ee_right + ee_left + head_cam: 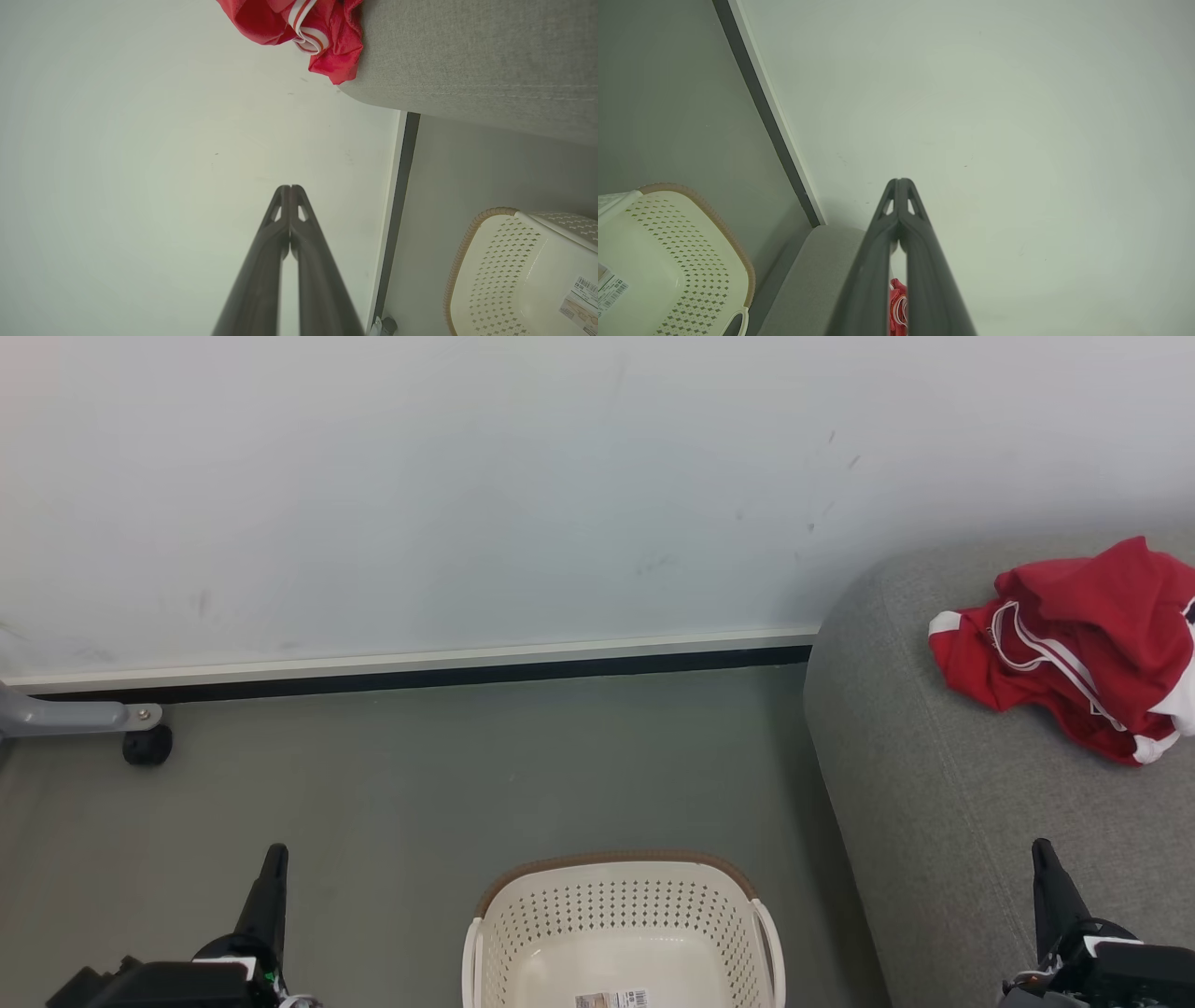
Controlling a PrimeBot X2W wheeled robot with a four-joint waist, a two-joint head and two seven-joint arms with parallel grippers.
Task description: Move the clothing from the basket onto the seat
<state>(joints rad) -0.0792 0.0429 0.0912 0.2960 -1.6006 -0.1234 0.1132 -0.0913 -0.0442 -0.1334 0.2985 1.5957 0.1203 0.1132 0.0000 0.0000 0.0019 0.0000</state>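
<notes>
The red clothing (1074,644) is lying in a crumpled heap on the grey seat (934,821), toward the wall end of the cushion, its white stripes and trim showing; nothing is touching it. The basket (621,905) is sitting on the floor (420,784) just beside the seat's rounded corner, well apart from the garments; its pale bottom is showing, with a barcode label (611,1000) stuck there. The left gripper (274,852) is hovering over the floor to the basket's left, its two dark fingers pressed together tip to tip and holding nothing; the right gripper (1043,847) is hanging over the front of the seat, short of the clothing and apart from it, jaws likewise closed right up with nothing between them. Both are pointing toward the white wall (467,476); a dark skirting strip (420,674) is running along its foot, and a black caster (147,745) on a grey leg is standing at the far left.
</notes>
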